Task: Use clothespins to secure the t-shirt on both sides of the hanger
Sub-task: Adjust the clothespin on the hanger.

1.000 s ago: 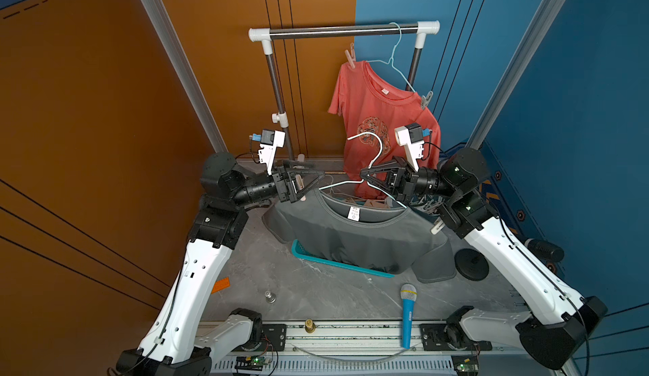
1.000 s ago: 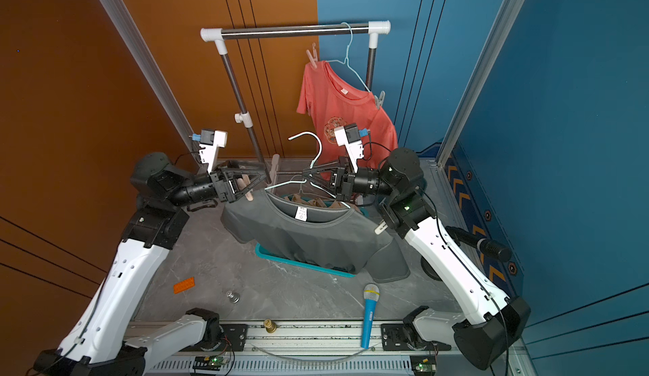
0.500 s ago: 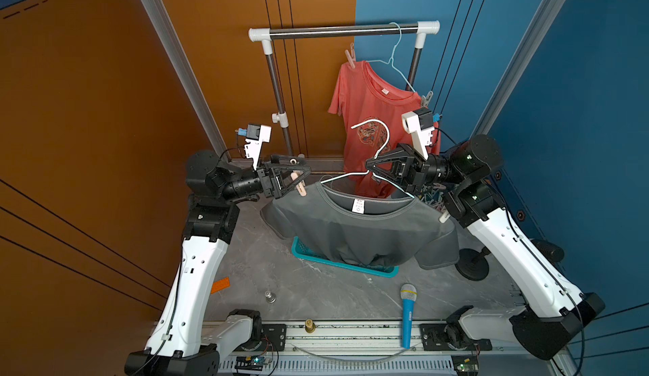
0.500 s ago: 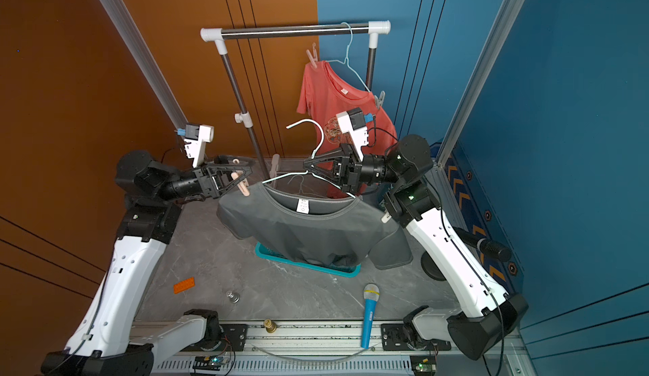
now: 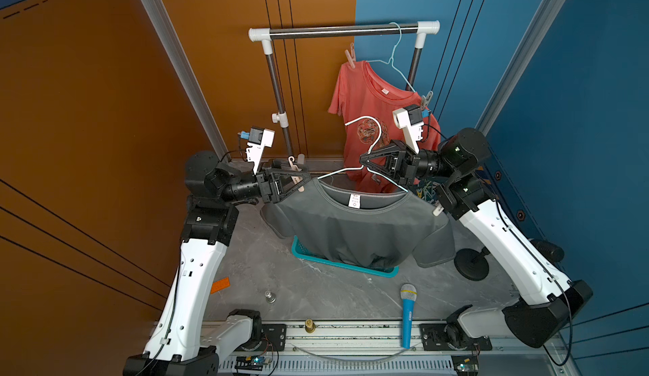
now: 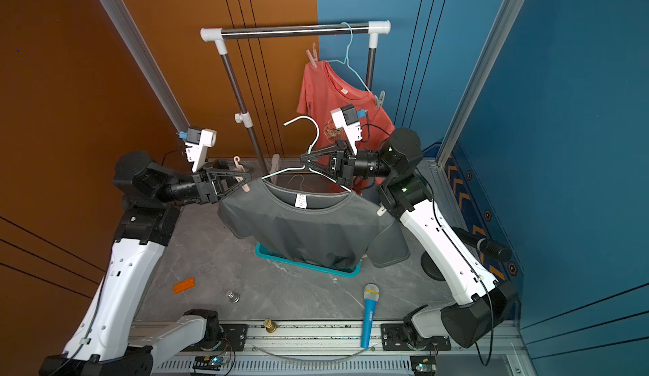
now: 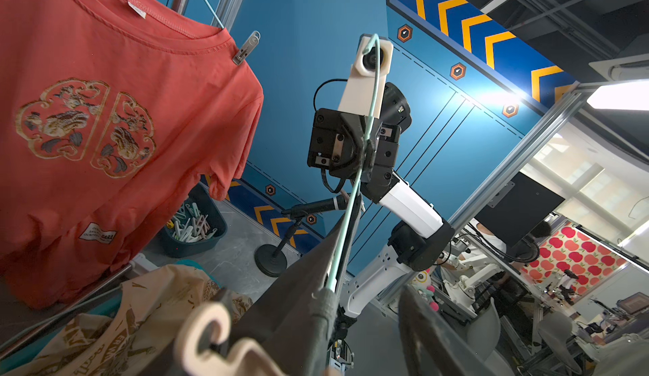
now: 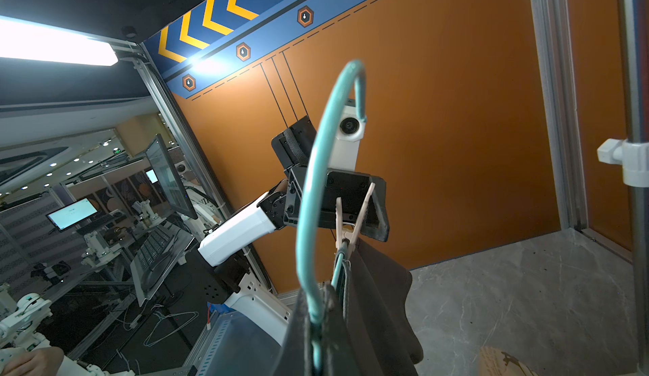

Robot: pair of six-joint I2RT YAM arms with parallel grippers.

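A grey t-shirt [image 5: 354,230] [image 6: 309,230] hangs on a pale wire hanger [image 5: 380,130] [image 6: 318,133], held up in the air between the two arms. My right gripper [image 5: 362,162] [image 6: 302,162] [image 8: 318,321] is shut on the hanger's neck below the hook. My left gripper [image 5: 308,178] [image 6: 250,177] [image 7: 316,321] is closing on a beige clothespin [image 5: 300,185] [image 8: 351,216] [image 7: 207,335] at the shirt's left shoulder. In the right wrist view the pin's tip sits on the shirt edge and hanger wire. More clothespins fill a dark bin [image 7: 191,223].
A red t-shirt [image 5: 375,118], pinned on its own hanger, hangs from the rack [image 5: 344,30] behind. A teal basket [image 5: 344,265] lies under the grey shirt. On the table are a blue toy microphone [image 5: 407,314], a black microphone stand [image 5: 470,269] and an orange brick [image 6: 184,284].
The right arm has lifted the hanger and shirt higher. The left gripper brought the clothespin to the shirt's left shoulder and its fingers have narrowed on it.
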